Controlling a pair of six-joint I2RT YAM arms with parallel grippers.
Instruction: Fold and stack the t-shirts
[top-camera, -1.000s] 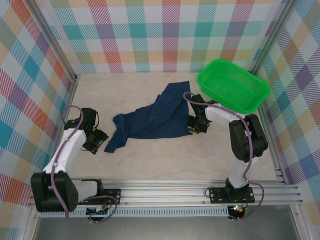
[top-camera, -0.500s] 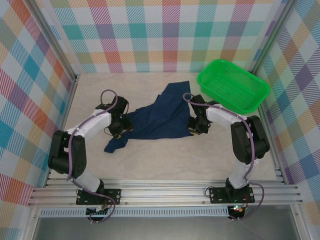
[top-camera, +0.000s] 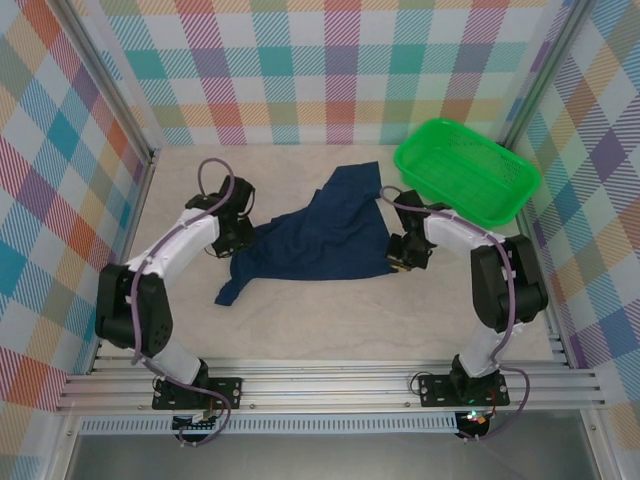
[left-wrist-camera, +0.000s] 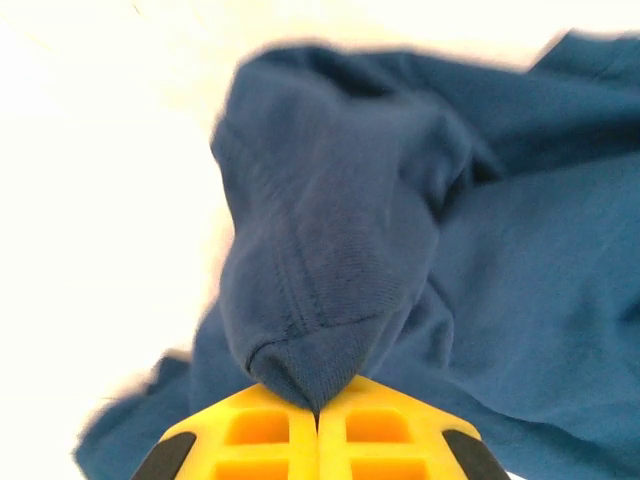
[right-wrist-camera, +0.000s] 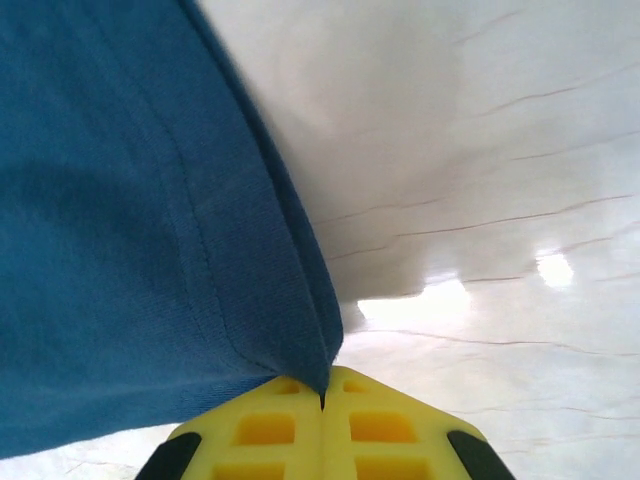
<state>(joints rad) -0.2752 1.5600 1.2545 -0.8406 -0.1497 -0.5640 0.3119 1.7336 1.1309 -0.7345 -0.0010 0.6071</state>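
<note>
Pinching a hem of the navy t-shirt (right-wrist-camera: 120, 200), the right gripper (right-wrist-camera: 322, 392) is clamping tight on cloth. The left gripper (left-wrist-camera: 318, 408) is gripping a bunched fold likewise. The shirt is lying crumpled between both on the table (top-camera: 330, 310), with the green basket (top-camera: 466, 170) sitting beyond at far right.

left gripper (top-camera: 236, 237) swung from 8 o'clock onto navy t-shirt (top-camera: 325, 240) left edge, now pinching cloth | right gripper (top-camera: 402, 254) dragged hem toward 3 o'clock

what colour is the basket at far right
Bright green plastic mesh basket, clearest in top external view.
</note>
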